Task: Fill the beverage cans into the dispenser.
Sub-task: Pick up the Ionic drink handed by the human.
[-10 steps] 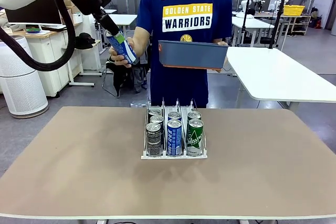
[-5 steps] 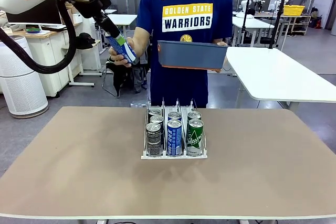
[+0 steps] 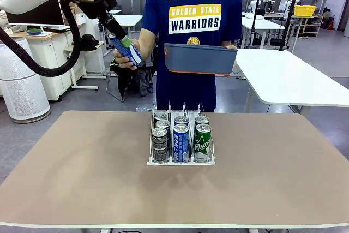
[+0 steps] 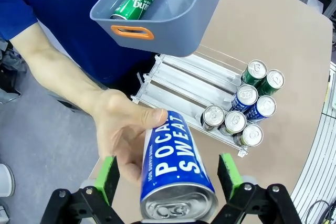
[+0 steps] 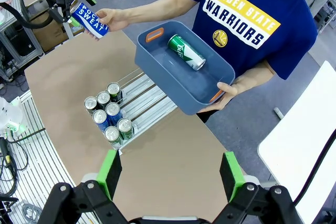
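Our left tool stands released, pads either side of a blue can that the person's hand holds beyond the far edge of the bench. Right of it, a tub carries a green can. Mid-bench, the dispenser holds seven cans. Our right tool hangs released above.

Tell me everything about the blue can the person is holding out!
The blue can is slim, shiny metal, blue with big white letters ending in SWEAT, and has a silver top with a pull tab. The person's hand grips it from one side, holding it tilted in the air beyond the table's far edge. It sits between the left gripper's open green pads, which have not closed on it.
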Action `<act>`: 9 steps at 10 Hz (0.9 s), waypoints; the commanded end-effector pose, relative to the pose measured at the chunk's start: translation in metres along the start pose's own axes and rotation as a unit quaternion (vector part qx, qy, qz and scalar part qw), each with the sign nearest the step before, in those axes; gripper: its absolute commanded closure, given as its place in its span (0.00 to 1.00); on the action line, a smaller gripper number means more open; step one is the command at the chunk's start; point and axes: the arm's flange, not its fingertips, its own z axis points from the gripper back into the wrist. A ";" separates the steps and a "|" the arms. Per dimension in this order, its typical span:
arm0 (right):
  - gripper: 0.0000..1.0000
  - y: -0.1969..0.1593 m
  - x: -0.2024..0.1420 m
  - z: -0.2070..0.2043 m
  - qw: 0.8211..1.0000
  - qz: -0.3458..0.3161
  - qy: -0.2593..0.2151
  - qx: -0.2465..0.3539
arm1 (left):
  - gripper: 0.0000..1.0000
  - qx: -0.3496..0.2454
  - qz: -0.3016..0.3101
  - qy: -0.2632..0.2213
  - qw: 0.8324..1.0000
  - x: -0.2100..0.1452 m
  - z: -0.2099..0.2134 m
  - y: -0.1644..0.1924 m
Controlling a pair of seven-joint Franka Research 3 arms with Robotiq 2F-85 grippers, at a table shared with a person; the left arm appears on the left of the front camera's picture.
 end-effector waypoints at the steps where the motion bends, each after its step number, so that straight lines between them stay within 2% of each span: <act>1: 0.00 0.001 0.000 -0.001 1.000 0.000 0.000 0.004 | 0.00 0.000 0.008 0.014 1.000 -0.001 -0.004 0.001; 4: 0.00 0.001 0.000 -0.001 1.000 0.000 0.000 0.004 | 0.00 0.012 0.009 0.024 1.000 -0.001 -0.004 0.000; 5: 0.00 0.001 0.000 -0.001 1.000 0.000 0.000 0.004 | 0.00 -0.003 0.005 0.004 1.000 -0.001 -0.006 0.001; 6: 0.00 0.001 0.000 -0.001 1.000 0.000 0.000 0.004 | 0.00 -0.003 0.005 0.004 1.000 -0.001 -0.006 0.001; 7: 0.00 0.001 0.000 -0.001 1.000 0.000 0.000 0.004 | 0.59 0.001 0.004 0.009 1.000 -0.001 -0.006 0.001; 8: 0.00 0.001 0.000 -0.001 1.000 0.000 0.000 0.004 | 0.60 0.006 0.007 0.011 1.000 -0.002 -0.005 0.001; 9: 0.00 0.001 0.000 -0.001 1.000 0.000 0.000 0.004 | 1.00 0.007 0.009 0.010 1.000 -0.001 -0.005 0.000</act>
